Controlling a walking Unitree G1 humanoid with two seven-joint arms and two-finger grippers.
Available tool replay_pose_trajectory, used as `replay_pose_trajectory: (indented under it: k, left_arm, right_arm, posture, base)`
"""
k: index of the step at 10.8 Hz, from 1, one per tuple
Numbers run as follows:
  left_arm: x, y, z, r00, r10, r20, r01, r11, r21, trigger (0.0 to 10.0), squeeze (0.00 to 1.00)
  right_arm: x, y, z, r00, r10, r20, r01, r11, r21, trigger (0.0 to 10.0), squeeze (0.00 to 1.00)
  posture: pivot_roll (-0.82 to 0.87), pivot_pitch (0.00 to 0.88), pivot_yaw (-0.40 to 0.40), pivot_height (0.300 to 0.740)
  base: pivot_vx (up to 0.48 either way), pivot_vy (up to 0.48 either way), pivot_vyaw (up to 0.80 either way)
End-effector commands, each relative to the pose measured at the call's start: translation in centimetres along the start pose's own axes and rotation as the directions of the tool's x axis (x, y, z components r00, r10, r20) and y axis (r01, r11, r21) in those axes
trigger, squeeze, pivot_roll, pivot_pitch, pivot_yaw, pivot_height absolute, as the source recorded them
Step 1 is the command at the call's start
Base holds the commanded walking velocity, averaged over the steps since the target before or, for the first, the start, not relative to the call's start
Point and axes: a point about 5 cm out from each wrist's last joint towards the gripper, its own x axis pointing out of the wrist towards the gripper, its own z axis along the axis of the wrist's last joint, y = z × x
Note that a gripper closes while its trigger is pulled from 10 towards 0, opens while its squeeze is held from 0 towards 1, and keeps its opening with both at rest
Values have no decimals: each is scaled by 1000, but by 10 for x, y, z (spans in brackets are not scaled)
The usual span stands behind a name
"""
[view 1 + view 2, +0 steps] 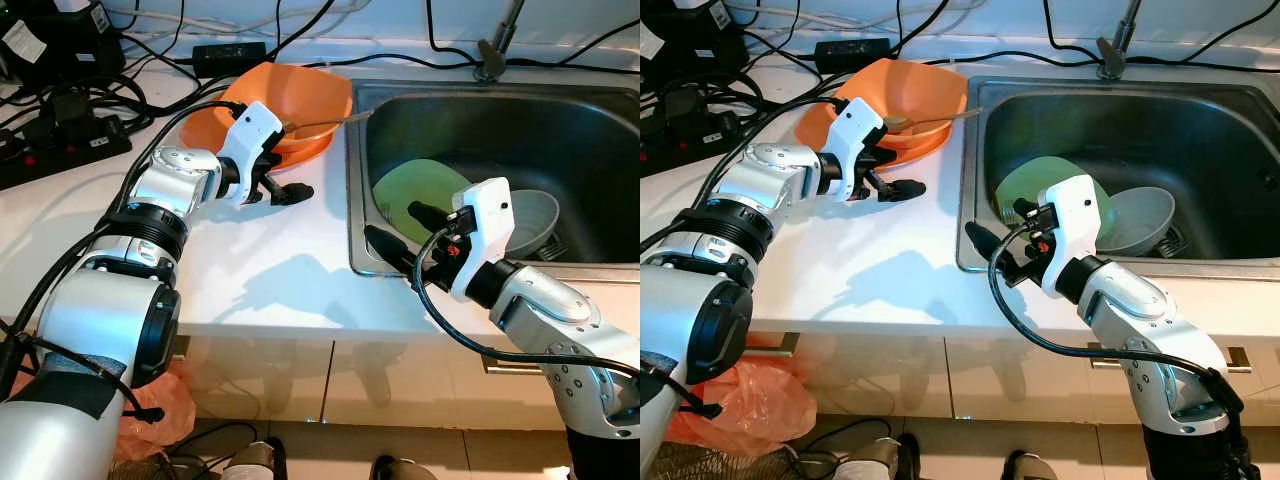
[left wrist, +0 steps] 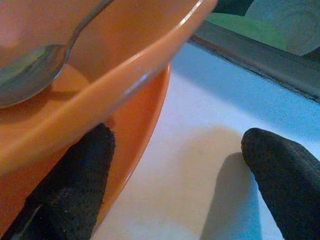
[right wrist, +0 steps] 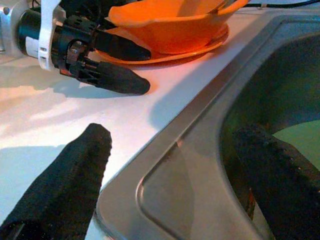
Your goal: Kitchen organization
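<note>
Orange bowl [image 1: 290, 100] sits upright on an orange plate [image 1: 205, 125], on the white counter just left of the sink; both glossy. Metal spoon [image 1: 325, 124] rests in the bowl, scoop inside, handle laid over the rim twd the sink. In the sink: lime-green plate [image 1: 415, 190] leaning tilted at the near-left corner, pale grey-white bowl [image 1: 535, 222] upright just right of it, touching or nearly so, can't tell which.

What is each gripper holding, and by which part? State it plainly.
Nothing is held. The left gripper is open with one finger under the orange bowl's rim; the right gripper is open, straddling the sink's edge.
</note>
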Motion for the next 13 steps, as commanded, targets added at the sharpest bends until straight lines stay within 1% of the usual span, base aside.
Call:
replay_pose_trajectory:
  k: [1,4,5,7,8,10,12,13]
  left_arm:
    - [3,-7,-32,989,-55,-135,46,996,-70,10000,0]
    - [2,-8,-20,988,-108,-112,105,994,-36,10000,0]
    - [4,-11,-14,984,-148,-96,146,989,-26,10000,0]
    - [5,-15,-11,979,-182,-92,181,983,-15,10000,0]
    - [9,-19,-13,975,-200,-93,199,980,-22,10000,0]
    - [19,-33,-11,961,-265,-82,264,964,-24,10000,0]
    - [22,-38,-8,955,-287,-74,286,958,-20,10000,0]
    - [25,-44,-8,945,-319,-73,319,948,-14,10000,0]
  right_arm:
    - [0,-1,0,1000,-2,4,2,1000,-9,10000,0]
    - [0,-1,1,1000,-1,6,1,1000,-11,10000,0]
    - [0,-1,1,1000,-2,7,2,1000,-11,10000,0]
    - [1,-2,1,1000,-1,9,1,1000,-10,10000,0]
    - [2,-2,1,1000,-2,9,2,1000,-10,10000,0]
    - [2,-3,2,1000,-4,12,4,1000,-14,10000,0]
    - [2,-3,2,1000,-5,14,5,1000,-15,10000,0]
    - [3,-2,2,1000,-6,16,6,1000,-14,10000,0]
  posture:
    - [-39,131,19,740]
    - [-37,129,18,740]
    - [-33,128,19,740]
    - [-31,128,21,740]
    - [-34,127,22,740]
    - [-37,124,24,740]
    - [-36,122,27,740]
    - [-35,121,29,740]
  base:
    - [0,0,0]
    - [0,0,0]
    - [0,0,0]
    - [0,0,0]
    - [0,0,0]
    - [0,0,0]
    - [0,0,0]
    - [0,0,0]
